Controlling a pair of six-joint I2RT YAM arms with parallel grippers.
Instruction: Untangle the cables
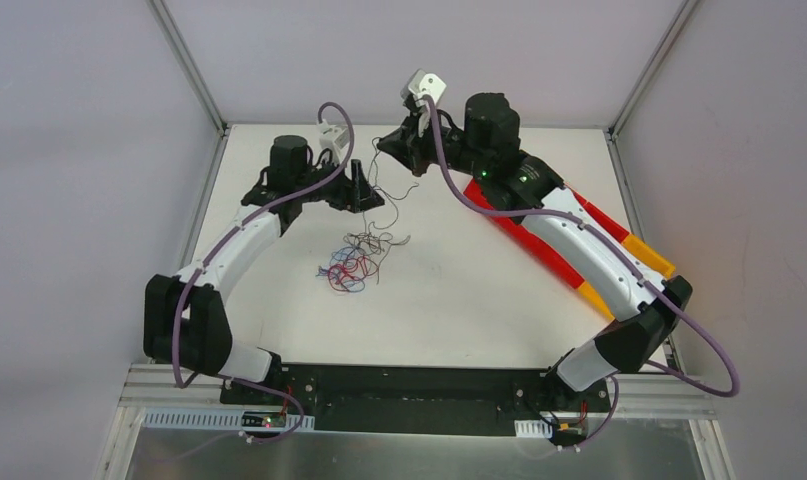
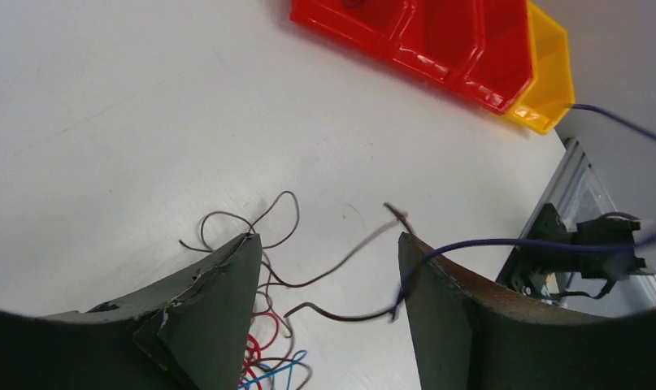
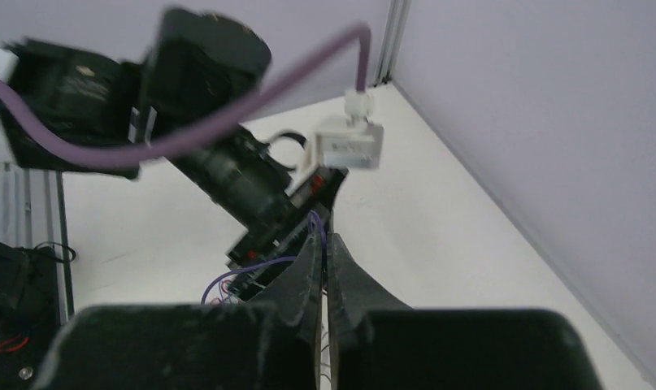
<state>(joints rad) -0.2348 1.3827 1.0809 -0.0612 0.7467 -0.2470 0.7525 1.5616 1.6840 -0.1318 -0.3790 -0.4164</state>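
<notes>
While the right gripper [image 3: 324,244] hangs with its two fingers pressed flat together, a thin bluish strand [image 3: 314,223] comes out right at their tips, so it is pinching that strand; the left gripper [image 2: 328,237] stands with its jaws wide apart and nothing clamped between them; the cables [image 1: 354,262] lie as a loose knot of red, blue and dark wire on the white table [image 1: 479,310], just on the near side of the left gripper and well to the near left of the right one; the knot is longer than it is wide, its long axis slanting from near left to far right; from its far end a single thin strand climbs off the table, passes just beside the left gripper's tips and runs on to the right gripper, in loose bends and loops between knot and closed fingers; in the left wrist view a dark grey strand [image 2: 341,262] crosses the open gap at a slant, its free end pointing up and outward past the right-hand fingertip, and whether it touches either pad I cannot tell; red and blue loops [image 2: 263,361] sit back toward the palm beside the left-hand finger; far ahead of those tips, well apart, red bins [image 2: 438,36] and a yellow bin [image 2: 544,81] lie in a row
</notes>
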